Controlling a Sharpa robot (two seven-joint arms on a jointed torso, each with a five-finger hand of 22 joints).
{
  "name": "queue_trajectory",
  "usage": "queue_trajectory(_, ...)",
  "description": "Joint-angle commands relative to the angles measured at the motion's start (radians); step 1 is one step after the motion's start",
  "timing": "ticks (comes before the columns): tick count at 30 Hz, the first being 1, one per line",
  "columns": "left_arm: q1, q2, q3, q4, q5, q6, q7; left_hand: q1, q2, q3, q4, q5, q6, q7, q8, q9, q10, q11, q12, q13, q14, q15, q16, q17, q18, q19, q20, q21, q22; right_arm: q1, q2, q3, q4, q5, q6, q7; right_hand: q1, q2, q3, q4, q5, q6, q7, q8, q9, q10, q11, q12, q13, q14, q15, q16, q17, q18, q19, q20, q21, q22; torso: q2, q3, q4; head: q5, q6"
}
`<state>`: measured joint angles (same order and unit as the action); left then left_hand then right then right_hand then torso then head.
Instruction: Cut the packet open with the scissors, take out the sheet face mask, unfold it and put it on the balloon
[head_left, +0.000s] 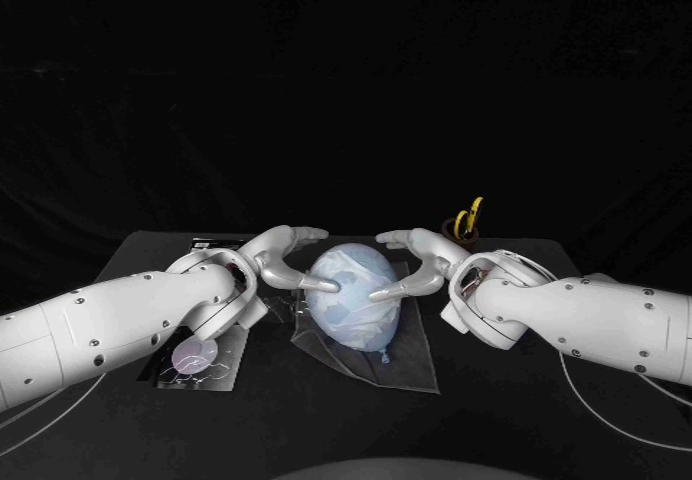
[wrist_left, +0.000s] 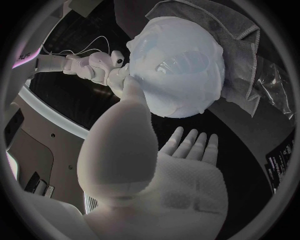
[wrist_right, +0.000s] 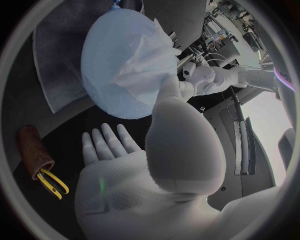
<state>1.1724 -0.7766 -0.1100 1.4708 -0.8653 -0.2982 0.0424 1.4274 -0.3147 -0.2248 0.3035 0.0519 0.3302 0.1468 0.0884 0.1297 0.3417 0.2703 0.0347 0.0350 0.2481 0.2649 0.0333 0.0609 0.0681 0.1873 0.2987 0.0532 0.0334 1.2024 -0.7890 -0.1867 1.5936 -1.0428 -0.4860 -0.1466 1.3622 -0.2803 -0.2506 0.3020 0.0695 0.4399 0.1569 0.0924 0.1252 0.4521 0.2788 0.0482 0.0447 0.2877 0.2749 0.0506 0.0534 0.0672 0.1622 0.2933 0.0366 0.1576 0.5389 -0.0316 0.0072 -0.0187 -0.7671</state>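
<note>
Looking down at mid-table, you find the balloon (wrist_right: 106, 55) lying on a grey cloth (wrist_right: 56, 65), the sheet mask (wrist_right: 147, 62) draped over its top. Your left hand (head_left: 277, 262) touches its left side and your right hand (head_left: 421, 262) its right; both grip nothing, their fingers spread apart. The scissors (head_left: 467, 216) stand in a brown holder (head_left: 453, 230) just beyond the right hand, near the table's (head_left: 548, 420) far edge. The packet (head_left: 195, 362) lies near left, partly under your left arm.
</note>
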Motion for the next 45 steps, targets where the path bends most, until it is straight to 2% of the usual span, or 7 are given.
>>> queue_trajectory(1,0.000,0.002,0.001,0.009,-0.045,0.012,-0.030,-0.002,0.000,-0.004,-0.001,0.000,0.015,0.147,0.003,0.006,0.012,0.000,0.002,0.003,0.014,-0.002,0.004,0.004,-0.010,-0.002,-0.003,-0.003,-0.001,-0.001,-0.001,0.000,-0.004,-0.005,0.012,0.011,0.000,0.008,0.006,0.001,0.002,0.010,0.145,0.006,0.002,0.008,-0.003,0.002,0.001,0.006,-0.001,0.006,0.001,0.013,0.007,0.001,0.004,0.002,-0.001,-0.0001,0.0007,-0.002,-0.002)
queue_trajectory(15,0.000,-0.001,0.001,0.024,-0.044,0.027,-0.002,0.019,0.003,-0.003,0.000,0.001,0.134,0.132,0.053,0.047,0.136,-0.016,0.029,0.017,0.130,-0.021,0.039,0.031,0.017,0.004,-0.008,-0.002,0.001,0.000,-0.004,0.001,-0.017,-0.005,0.014,0.012,0.003,0.014,0.012,0.001,0.000,0.023,0.145,0.013,0.006,0.017,-0.003,0.002,0.002,0.010,-0.001,0.007,0.001,0.013,0.007,0.001,0.004,0.002,0.000,-0.0014,0.0011,-0.003,-0.008)
queue_trajectory(22,0.000,0.008,0.001,0.007,-0.023,0.055,0.007,0.021,0.004,-0.001,-0.001,0.001,0.138,0.128,0.055,0.048,0.136,-0.019,0.027,0.016,0.127,-0.024,0.038,0.031,0.021,0.002,-0.008,-0.002,0.000,0.001,-0.008,0.001,-0.028,-0.005,0.015,0.011,0.004,0.016,0.014,0.001,-0.001,0.028,0.145,0.016,0.007,0.022,-0.004,0.002,0.002,0.012,-0.002,0.007,0.002,0.014,0.006,0.001,0.004,0.001,0.000,-0.0008,0.0000,-0.003,-0.011)
queue_trajectory(31,0.000,0.000,0.002,-0.002,0.036,0.098,0.047,-0.004,0.002,-0.003,-0.001,-0.001,0.051,0.057,0.025,0.020,0.062,-0.036,0.005,0.004,0.040,-0.038,0.015,0.010,0.011,-0.008,-0.003,-0.006,-0.002,0.002,-0.009,0.001,-0.047,-0.005,0.017,0.009,0.011,0.027,0.027,0.000,-0.004,0.038,0.144,0.024,0.010,0.034,-0.005,0.002,0.002,0.017,-0.003,0.009,0.003,0.014,0.005,0.001,0.004,0.000,-0.001,-0.0002,0.0020,-0.008,-0.014)
queue_trajectory(32,0.000,-0.002,0.002,-0.004,0.046,0.093,0.055,-0.011,0.001,-0.007,-0.001,-0.001,0.028,0.019,0.015,0.015,0.048,-0.045,0.000,0.003,0.017,-0.037,0.006,0.005,0.004,-0.008,-0.002,-0.005,-0.001,0.002,-0.009,0.001,-0.050,-0.005,0.018,0.008,0.013,0.029,0.030,0.000,-0.003,0.040,0.144,0.026,0.011,0.036,-0.005,0.001,0.002,0.019,-0.003,0.009,0.003,0.015,0.006,0.001,0.004,0.000,-0.001,-0.0004,0.0020,-0.008,-0.014)
queue_trajectory(38,0.000,-0.013,0.003,-0.012,0.086,0.078,0.081,-0.010,0.001,-0.004,-0.001,0.000,-0.002,-0.019,0.004,0.006,0.009,-0.064,-0.001,0.001,-0.012,-0.039,-0.002,-0.001,-0.006,-0.007,-0.003,-0.005,-0.001,0.003,-0.009,0.002,-0.064,-0.006,0.020,0.007,0.016,0.035,0.036,0.000,-0.003,0.047,0.144,0.030,0.013,0.042,-0.005,0.001,0.003,0.025,-0.003,0.011,0.004,0.015,0.006,0.001,0.005,0.000,0.000,-0.0017,0.0010,-0.008,-0.015)
queue_trajectory(45,0.000,-0.025,0.004,-0.023,0.075,0.075,0.093,0.043,0.001,-0.001,-0.001,0.000,-0.007,-0.033,0.002,0.005,-0.018,-0.086,-0.001,0.000,-0.027,-0.050,-0.004,-0.004,-0.008,-0.011,-0.005,-0.006,-0.002,0.004,-0.002,0.002,-0.093,-0.006,0.027,0.007,0.017,0.036,0.036,0.000,-0.003,0.049,0.144,0.031,0.014,0.043,-0.005,0.001,0.003,0.026,-0.003,0.011,0.004,0.015,0.005,0.001,0.004,-0.001,-0.001,-0.0010,0.0022,-0.003,-0.018)
